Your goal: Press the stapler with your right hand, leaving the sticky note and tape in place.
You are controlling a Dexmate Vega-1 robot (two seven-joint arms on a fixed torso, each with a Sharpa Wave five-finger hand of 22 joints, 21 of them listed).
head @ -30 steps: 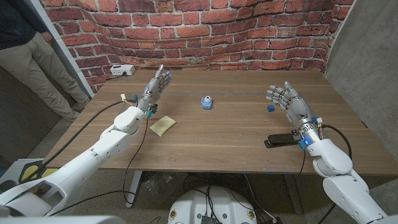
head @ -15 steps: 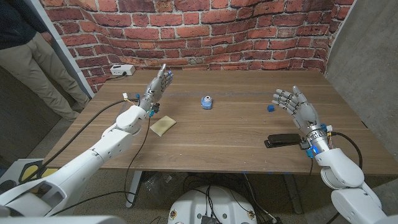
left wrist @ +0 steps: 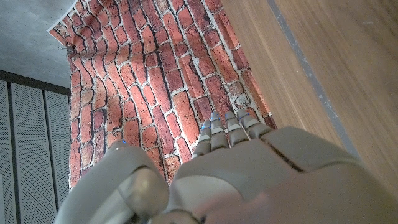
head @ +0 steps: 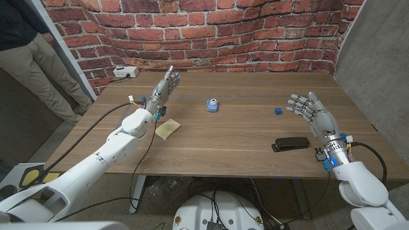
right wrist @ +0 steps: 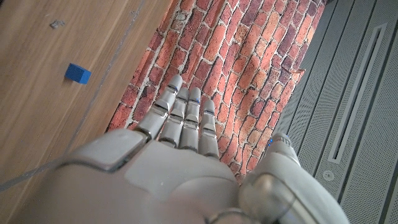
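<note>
A black stapler [head: 292, 144] lies on the wooden table [head: 230, 137] near its front right edge. My right hand [head: 315, 114] is raised just beyond and to the right of it, fingers spread, holding nothing; it is also seen as my right hand [right wrist: 180, 158]. The yellow sticky note [head: 167, 128] lies front left. A blue-and-white tape roll [head: 212, 105] stands mid-table. My left hand [head: 162, 91] is lifted above the table behind the sticky note, fingers straight, empty, and appears as my left hand [left wrist: 249, 168] too.
A small blue cube [head: 278, 111] sits just left of my right hand, also seen as the blue cube [right wrist: 78, 73]. A white box [head: 125, 72] with a cable lies at the back left corner. A person [head: 32, 51] stands beyond the table's left side.
My right hand has drawn away to the right and toward the front, uncovering the stapler's right end. My left hand has barely moved.
</note>
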